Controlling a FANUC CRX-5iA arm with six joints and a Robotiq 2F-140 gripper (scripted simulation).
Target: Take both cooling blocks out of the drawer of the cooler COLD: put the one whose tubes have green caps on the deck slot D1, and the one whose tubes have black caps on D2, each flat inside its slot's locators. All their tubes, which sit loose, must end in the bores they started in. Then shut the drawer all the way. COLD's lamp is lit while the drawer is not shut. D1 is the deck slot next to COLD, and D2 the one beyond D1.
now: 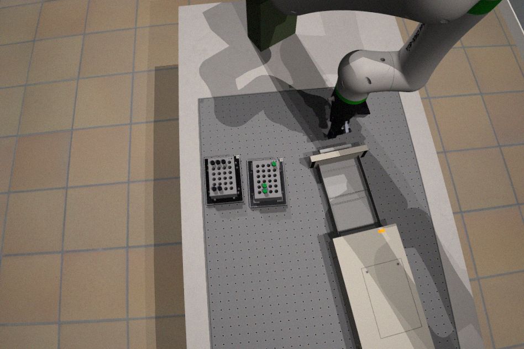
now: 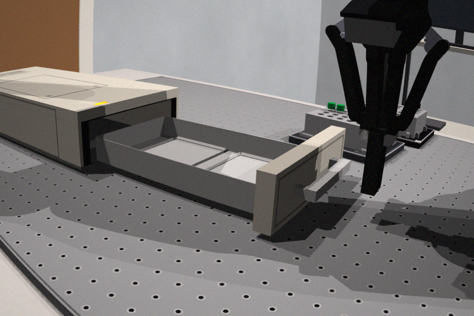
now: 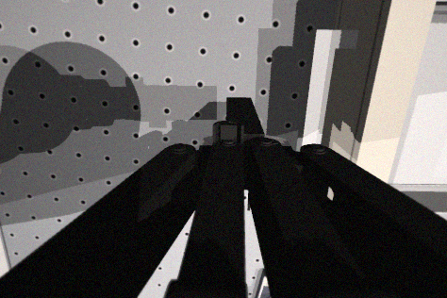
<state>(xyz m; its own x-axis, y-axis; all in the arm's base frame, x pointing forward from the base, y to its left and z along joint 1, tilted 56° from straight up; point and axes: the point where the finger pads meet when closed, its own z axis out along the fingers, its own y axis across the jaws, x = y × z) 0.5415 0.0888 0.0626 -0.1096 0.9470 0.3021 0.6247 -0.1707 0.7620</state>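
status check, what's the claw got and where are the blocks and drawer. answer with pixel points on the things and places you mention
Claw (image 1: 331, 137) (image 2: 370, 192) shut, holding nothing, just off the handle (image 1: 335, 148) (image 2: 327, 181) (image 3: 317, 90). Green-capped block (image 1: 267, 180) (image 2: 333, 125) on D1, black-capped (image 1: 223, 177) (image 2: 415, 120) on D2. Drawer (image 1: 355, 211) (image 2: 180, 166) open, lamp (image 1: 381, 231) (image 2: 101, 103) lit.

Top view, upper rt of pic: dark lettering (image 1: 414, 37) runs steeply along the pale robot arm (image 1: 440, 46), partly cut off by the arm's curve; "CRX-5iA" can be made out, approx., the start n/a. Same view, ctr-left: small white tags at the upper rt corners of two dark slot plates, one tag (image 1: 281, 160) on the rt plate, the other tag (image 1: 237, 157) on the left plate; any chars too small to read. Ext. & wrist views: no legible txt, nos. or signs.
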